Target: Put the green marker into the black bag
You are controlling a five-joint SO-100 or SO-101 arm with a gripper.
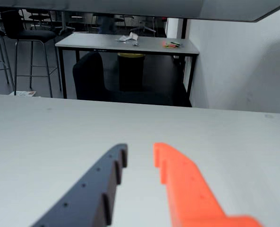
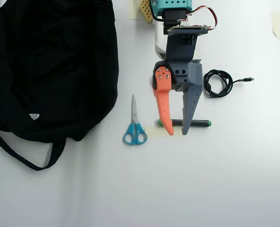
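Green marker [image 2: 184, 123] lies crosswise under the open, empty end effector [image 2: 176, 131]; an off-centre closure risks rolling it across the tabletop [image 2: 234, 179]

Overhead cam looks straight down on the white tabletop [image 2: 234, 189], far enough to fit the 2-finger orange-and-grey gripper [image 2: 176, 133] whole. Wrist cam sits low, close behind that gripper [image 1: 140, 158], facing fwd across the table [image 1: 45, 127] into the room. Both share gripper & tabletop.
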